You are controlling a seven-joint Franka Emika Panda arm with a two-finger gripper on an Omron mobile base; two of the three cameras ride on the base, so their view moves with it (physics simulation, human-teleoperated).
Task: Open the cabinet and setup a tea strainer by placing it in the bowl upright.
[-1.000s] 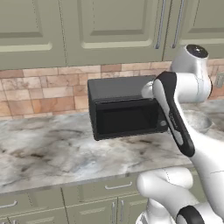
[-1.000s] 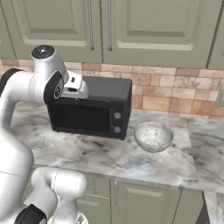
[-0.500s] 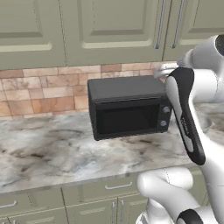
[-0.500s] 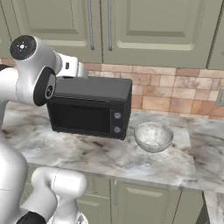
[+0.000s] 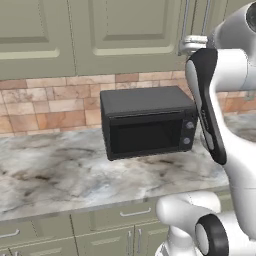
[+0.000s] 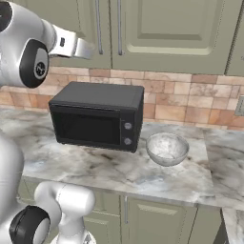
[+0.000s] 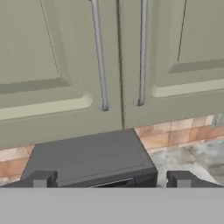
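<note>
The cabinet (image 7: 65,65) hangs above the counter with both olive-green doors shut. Its two long silver bar handles (image 7: 99,57) stand side by side at the middle seam. My gripper (image 7: 110,179) is open and empty, facing those handles from a short way off, level with the doors' lower edge. In the right base view the gripper (image 6: 86,49) sits just left of the handles (image 6: 98,26). The speckled grey-white bowl (image 6: 167,147) stands empty on the counter, right of the microwave. The tea strainer is hidden.
A black microwave (image 6: 97,114) sits on the marble counter (image 6: 109,171) directly below the cabinet's handles. A brick backsplash (image 6: 190,97) runs behind it, with a wall outlet (image 6: 240,105) at the far right. Base cabinets (image 5: 100,230) lie under the counter.
The arm has lifted: the hand rose from the microwave's top edge to the bottom of the cabinet doors. The jaws stayed open.
</note>
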